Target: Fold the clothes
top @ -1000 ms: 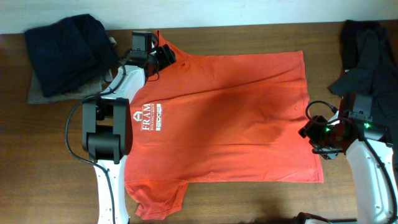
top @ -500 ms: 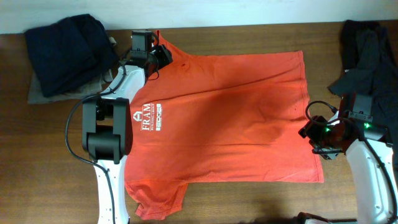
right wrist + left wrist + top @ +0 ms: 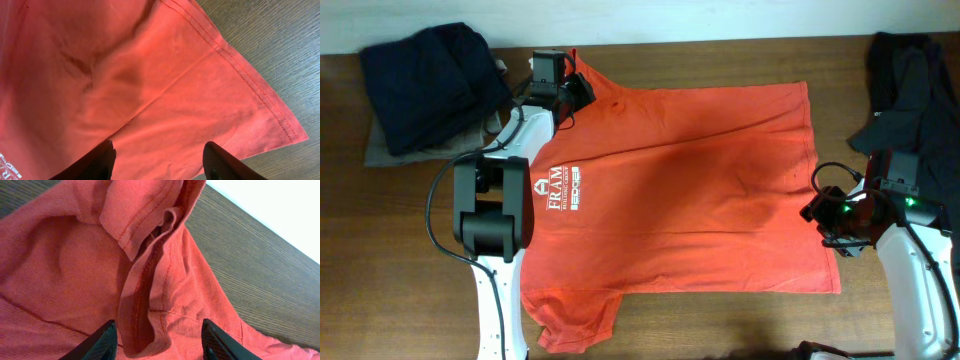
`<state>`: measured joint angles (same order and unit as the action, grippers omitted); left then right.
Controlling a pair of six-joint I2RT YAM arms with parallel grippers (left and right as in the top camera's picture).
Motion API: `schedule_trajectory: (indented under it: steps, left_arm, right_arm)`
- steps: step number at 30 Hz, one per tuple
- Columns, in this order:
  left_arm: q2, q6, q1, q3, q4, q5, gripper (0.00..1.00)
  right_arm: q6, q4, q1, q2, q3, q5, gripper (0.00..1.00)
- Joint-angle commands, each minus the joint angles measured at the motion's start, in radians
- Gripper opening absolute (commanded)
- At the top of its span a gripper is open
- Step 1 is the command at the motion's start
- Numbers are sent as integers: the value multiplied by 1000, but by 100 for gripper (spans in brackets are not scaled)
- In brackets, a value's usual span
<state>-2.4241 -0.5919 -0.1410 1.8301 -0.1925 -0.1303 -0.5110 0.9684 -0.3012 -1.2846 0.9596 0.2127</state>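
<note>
The clothes, a red-orange T-shirt with white lettering, lie spread flat on the wooden table, collar end to the left. My left gripper is at the shirt's far left corner by the sleeve. In the left wrist view a raised fold of seamed fabric runs between its open fingers, which stand apart from it. My right gripper hovers over the shirt's right hem. Its jaws are open with flat cloth below them, and the hem corner lies just to the front.
A pile of dark clothes sits on a grey cloth at the back left. More dark garments are heaped at the back right beside the right arm. Bare wood shows along the table's front edge.
My left gripper's jaws have narrowed around the fabric fold and it has shifted slightly left. The right arm and the shirt have not moved.
</note>
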Motion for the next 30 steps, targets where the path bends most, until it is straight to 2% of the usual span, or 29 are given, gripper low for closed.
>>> schedule_trajectory:
  steps: [1, 4, 11, 15, 19, 24, 30]
  left_arm:
    - [-22, 1, 0, -2, 5, 19, 53]
    - [-28, 0, 0, -2, 7, 19, 46]
    - [-39, 1, 0, -2, 6, 19, 45]
    - [-43, 1, 0, -2, 6, 19, 27]
    - [-42, 0, 0, -2, 6, 18, 16]
    - [-42, 1, 0, 27, 5, -21, 10]
    - [-42, 1, -1, 98, -18, -69, 8]
  right_arm:
    - [10, 4, 8, 3, 16, 12, 61]
    - [10, 4, 8, 3, 16, 12, 61]
    - [10, 4, 8, 3, 16, 12, 61]
    - [10, 4, 8, 3, 16, 12, 61]
    - [10, 3, 8, 3, 16, 12, 61]
    - [10, 3, 8, 3, 16, 12, 62]
    - [10, 3, 8, 3, 16, 12, 62]
